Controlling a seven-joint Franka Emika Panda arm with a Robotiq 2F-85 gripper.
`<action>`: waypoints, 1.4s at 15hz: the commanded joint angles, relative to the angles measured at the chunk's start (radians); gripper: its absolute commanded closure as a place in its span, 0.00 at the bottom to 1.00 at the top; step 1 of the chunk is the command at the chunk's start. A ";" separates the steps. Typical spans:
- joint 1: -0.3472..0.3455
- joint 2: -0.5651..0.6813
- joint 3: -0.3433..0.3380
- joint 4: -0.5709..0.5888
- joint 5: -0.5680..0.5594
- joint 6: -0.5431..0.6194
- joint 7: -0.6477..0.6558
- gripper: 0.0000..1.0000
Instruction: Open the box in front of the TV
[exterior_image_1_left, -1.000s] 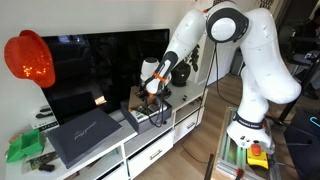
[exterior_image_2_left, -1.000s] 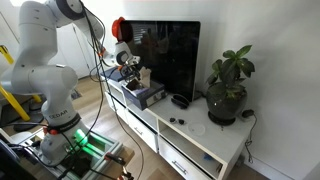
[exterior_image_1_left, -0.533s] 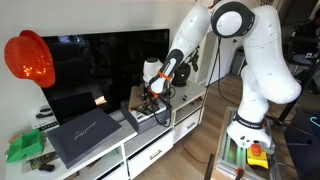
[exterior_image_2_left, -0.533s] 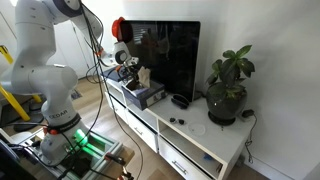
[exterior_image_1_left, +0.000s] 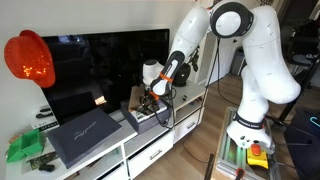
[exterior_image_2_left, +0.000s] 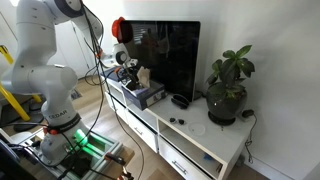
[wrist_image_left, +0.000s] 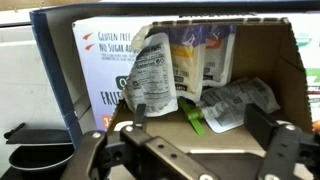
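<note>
The box (wrist_image_left: 210, 100) stands open under my wrist camera; its brown inside holds white food pouches (wrist_image_left: 152, 70) and a green strip (wrist_image_left: 195, 122). Its dark side wall stands up at the left. In both exterior views the box (exterior_image_1_left: 146, 116) (exterior_image_2_left: 142, 95) sits on the white cabinet in front of the TV (exterior_image_1_left: 100, 62) (exterior_image_2_left: 166, 55). My gripper (wrist_image_left: 198, 120) hovers just above the box's near edge, open, with nothing between its fingers (wrist_image_left: 264, 125). From outside, the gripper (exterior_image_1_left: 153, 93) (exterior_image_2_left: 128, 72) hangs over the box.
A larger flat dark box with pale script (exterior_image_1_left: 86, 134) lies beside the small one. An orange-red round object (exterior_image_1_left: 29, 58) hangs by the TV's edge. A potted plant (exterior_image_2_left: 228, 85) and small black items (exterior_image_2_left: 180, 100) stand on the cabinet (exterior_image_2_left: 200, 140).
The jaws have spread from shut to wide open and let go of the lid, which stays open. The arm has shifted only slightly.
</note>
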 joint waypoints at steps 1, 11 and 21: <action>-0.006 -0.019 0.011 -0.011 -0.072 -0.015 0.063 0.00; -0.028 -0.266 0.034 -0.138 -0.224 -0.107 0.149 0.00; -0.269 -0.467 0.339 -0.127 -0.192 -0.260 0.156 0.00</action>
